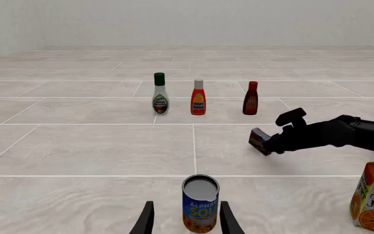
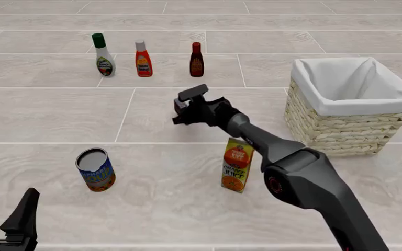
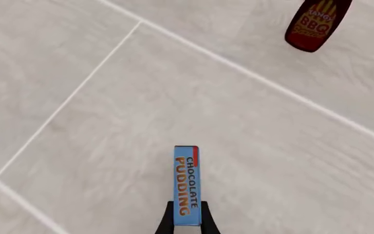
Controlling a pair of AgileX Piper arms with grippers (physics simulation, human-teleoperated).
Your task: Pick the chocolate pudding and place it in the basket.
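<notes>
The chocolate pudding, a small dark box with a blue edge printed "CHOCOLATE PUDDING", is clamped between the fingers of my right gripper. In the front view the pudding is held on the floor at mid-scene, left of the basket, a woven wicker basket with a white lining. The left wrist view shows the pudding in the right gripper. My left gripper is open at the near left corner, its fingers short of a blue-labelled can without touching it.
A blue-labelled can stands near left and an orange juice carton stands under my right arm. Three bottles line the far side: green-capped dressing, red ketchup, dark BBQ sauce.
</notes>
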